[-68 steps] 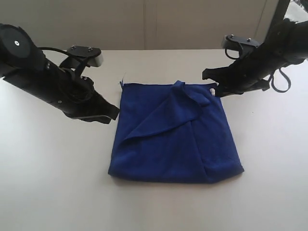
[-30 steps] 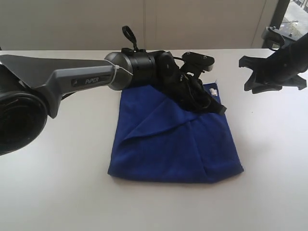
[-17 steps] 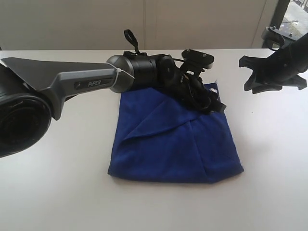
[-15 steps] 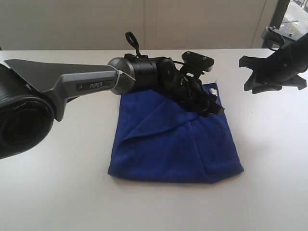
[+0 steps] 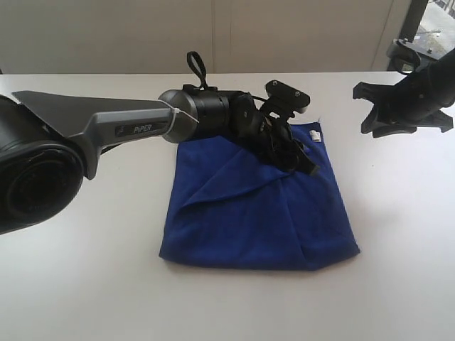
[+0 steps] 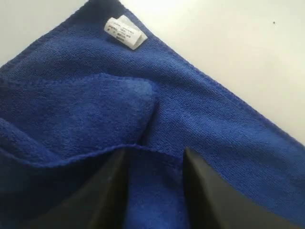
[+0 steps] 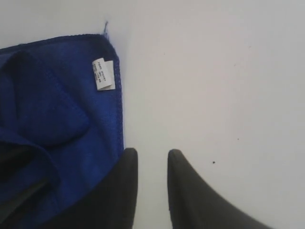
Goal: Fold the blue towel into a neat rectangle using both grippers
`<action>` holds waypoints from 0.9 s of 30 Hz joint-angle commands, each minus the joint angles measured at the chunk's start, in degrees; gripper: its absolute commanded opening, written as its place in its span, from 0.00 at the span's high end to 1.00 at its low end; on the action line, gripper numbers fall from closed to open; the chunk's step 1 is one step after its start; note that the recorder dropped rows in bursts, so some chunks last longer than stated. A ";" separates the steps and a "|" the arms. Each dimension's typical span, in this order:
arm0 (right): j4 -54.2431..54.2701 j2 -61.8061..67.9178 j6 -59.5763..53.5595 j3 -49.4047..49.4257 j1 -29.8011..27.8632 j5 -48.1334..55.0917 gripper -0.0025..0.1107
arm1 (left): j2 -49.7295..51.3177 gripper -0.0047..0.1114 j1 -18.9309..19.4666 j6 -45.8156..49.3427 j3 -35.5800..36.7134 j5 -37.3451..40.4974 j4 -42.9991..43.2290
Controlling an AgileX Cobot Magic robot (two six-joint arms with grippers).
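Although folded to a rough square, the blue towel [image 5: 256, 213] lies mid-surface [image 5: 85, 284], with a loose diagonal flap across its top layer and a white label [image 5: 316, 135] at its far right corner. Left claw [image 6: 155, 157] is parted over that corner, gripping nothing. Right claw [image 7: 151, 155] is narrowly parted and empty, to the towel's right.

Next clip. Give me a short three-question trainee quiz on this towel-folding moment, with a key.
1. True or false: the right gripper grips the blue towel.
2. The left gripper hangs over: A) the towel near its label; B) the towel's unlabelled far corner; C) the towel's near edge.
3. Fill in: the label is ___ in colour.
Key: 1 false, its fingers stand apart over the table, holding nothing; 2 A; 3 white.
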 commanded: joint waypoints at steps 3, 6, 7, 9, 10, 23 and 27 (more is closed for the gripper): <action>-0.10 -0.24 -0.44 0.26 -0.34 -0.53 0.78 | -0.23 0.75 0.11 -0.21 -0.35 0.73 1.01; -0.10 -0.24 -0.44 0.26 -0.34 -0.65 0.78 | -0.23 0.93 0.11 -0.21 -0.49 0.32 1.01; -0.10 -0.24 -0.44 0.26 -0.34 -0.65 0.78 | -0.47 0.96 0.11 -0.21 -0.81 0.44 1.01; -0.10 -0.24 -0.44 0.26 -0.34 -0.54 0.78 | -1.26 0.96 0.11 -0.21 -1.74 1.06 1.01; -0.10 -0.24 -0.44 0.26 -0.34 -0.54 0.78 | -1.80 0.96 0.00 -0.21 -2.43 1.99 1.01; -0.10 -0.24 -1.63 0.26 -0.34 -0.41 0.78 | -1.68 0.96 -2.93 -0.06 -10.20 20.57 18.90; -0.10 -0.24 -1.76 0.26 -0.34 -0.15 0.78 | 0.50 0.96 -4.42 -0.06 -10.20 19.11 20.41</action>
